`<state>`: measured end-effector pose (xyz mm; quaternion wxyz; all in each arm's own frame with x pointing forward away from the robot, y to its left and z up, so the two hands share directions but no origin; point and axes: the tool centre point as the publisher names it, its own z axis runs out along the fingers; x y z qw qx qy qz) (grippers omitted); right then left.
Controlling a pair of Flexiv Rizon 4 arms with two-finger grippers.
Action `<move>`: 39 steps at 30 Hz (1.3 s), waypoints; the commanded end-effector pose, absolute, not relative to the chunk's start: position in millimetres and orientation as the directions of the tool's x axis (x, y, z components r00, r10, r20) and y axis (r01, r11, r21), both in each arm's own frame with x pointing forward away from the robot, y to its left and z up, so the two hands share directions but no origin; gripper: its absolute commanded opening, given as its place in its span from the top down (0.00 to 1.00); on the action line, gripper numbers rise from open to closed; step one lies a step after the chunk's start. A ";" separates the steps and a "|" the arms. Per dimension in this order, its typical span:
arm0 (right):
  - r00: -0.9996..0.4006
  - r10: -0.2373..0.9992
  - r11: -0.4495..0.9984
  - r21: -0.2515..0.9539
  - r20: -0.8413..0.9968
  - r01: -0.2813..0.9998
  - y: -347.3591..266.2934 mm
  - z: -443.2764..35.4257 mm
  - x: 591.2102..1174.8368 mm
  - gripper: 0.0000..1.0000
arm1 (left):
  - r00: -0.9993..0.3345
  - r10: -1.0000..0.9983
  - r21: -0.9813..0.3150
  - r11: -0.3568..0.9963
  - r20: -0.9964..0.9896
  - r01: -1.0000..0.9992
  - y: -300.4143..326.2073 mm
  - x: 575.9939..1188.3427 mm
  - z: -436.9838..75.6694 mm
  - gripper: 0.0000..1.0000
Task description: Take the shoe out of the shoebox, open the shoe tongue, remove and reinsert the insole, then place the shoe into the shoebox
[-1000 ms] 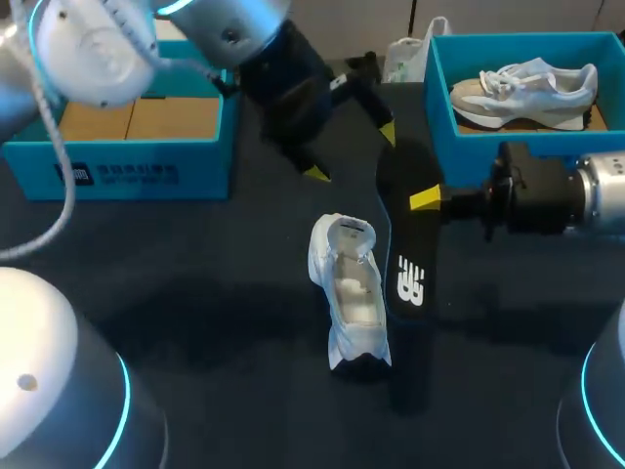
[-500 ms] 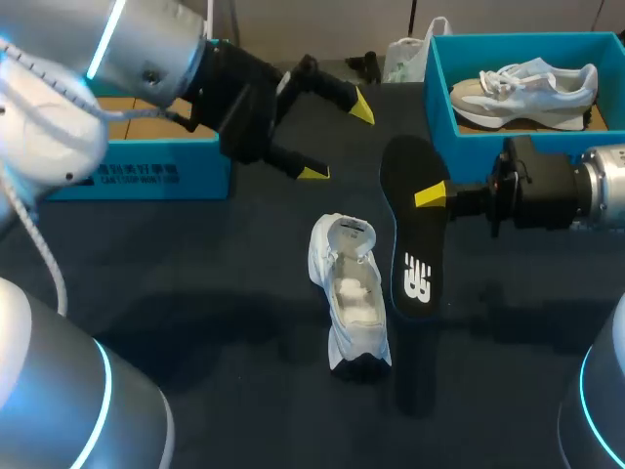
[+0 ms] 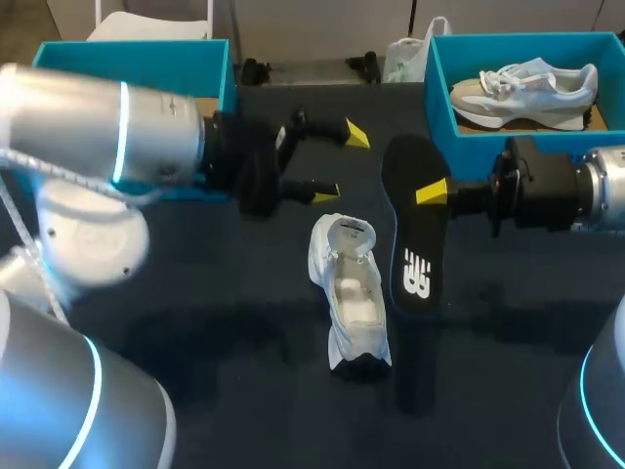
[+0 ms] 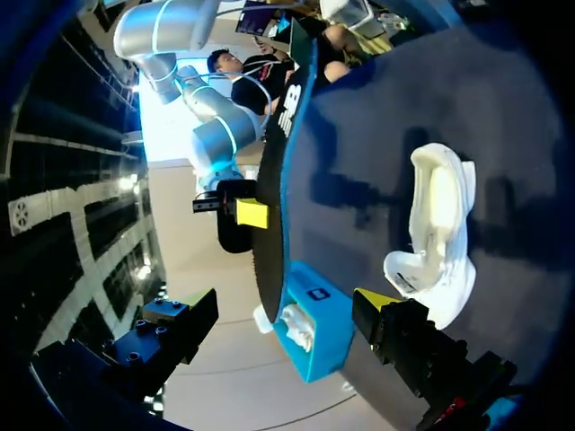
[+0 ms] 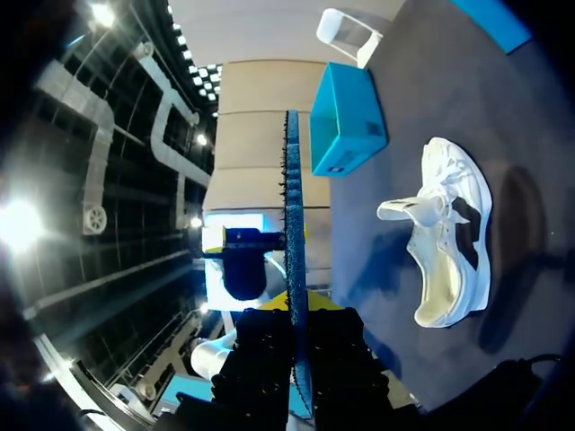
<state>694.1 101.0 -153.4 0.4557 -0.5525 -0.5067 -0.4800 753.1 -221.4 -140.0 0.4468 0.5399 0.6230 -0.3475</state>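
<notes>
A white shoe (image 3: 350, 293) lies on the dark table with its opening up and its tongue pulled back; it also shows ahead of the fingers as the shoe (image 4: 440, 238) and the shoe (image 5: 454, 242). My right gripper (image 3: 430, 193) is shut on the edge of the black insole (image 3: 410, 234), which hangs just right of the shoe. In the right wrist view the insole (image 5: 295, 260) stands edge-on between the fingers of the right gripper (image 5: 295, 337). My left gripper (image 3: 341, 163) is open just behind the shoe's toe end, holding nothing. From the left gripper (image 4: 278, 323) the insole (image 4: 274, 206) stands upright ahead.
A blue shoebox (image 3: 441, 117) at the back right holds a second grey-white shoe (image 3: 527, 86). Another blue shoebox (image 3: 137, 59) stands at the back left, partly behind my left arm. A white bag (image 3: 405, 54) sits at the far edge between them.
My left arm has swung down and leftward, turning its open gripper level behind the shoe. The right gripper and insole shifted slightly right. The shoe has not moved.
</notes>
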 end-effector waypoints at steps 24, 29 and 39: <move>0.027 0.078 -0.086 -0.020 0.997 0.996 126.4 -150.1 694.8 1.00 | 0.062 -0.054 0.051 0.185 -0.997 0.981 -265.6 741.0 -147.0 0.58; 0.029 0.077 -0.085 -0.023 0.997 0.996 128.2 -150.7 693.5 1.00 | 0.056 -0.059 0.045 0.179 -0.997 0.983 -271.1 740.2 -145.9 0.58; 0.035 0.085 -0.082 -0.028 0.996 0.996 131.2 -149.8 691.9 1.00 | 0.025 -0.065 0.012 0.182 -0.998 0.983 -279.7 739.3 -148.5 0.78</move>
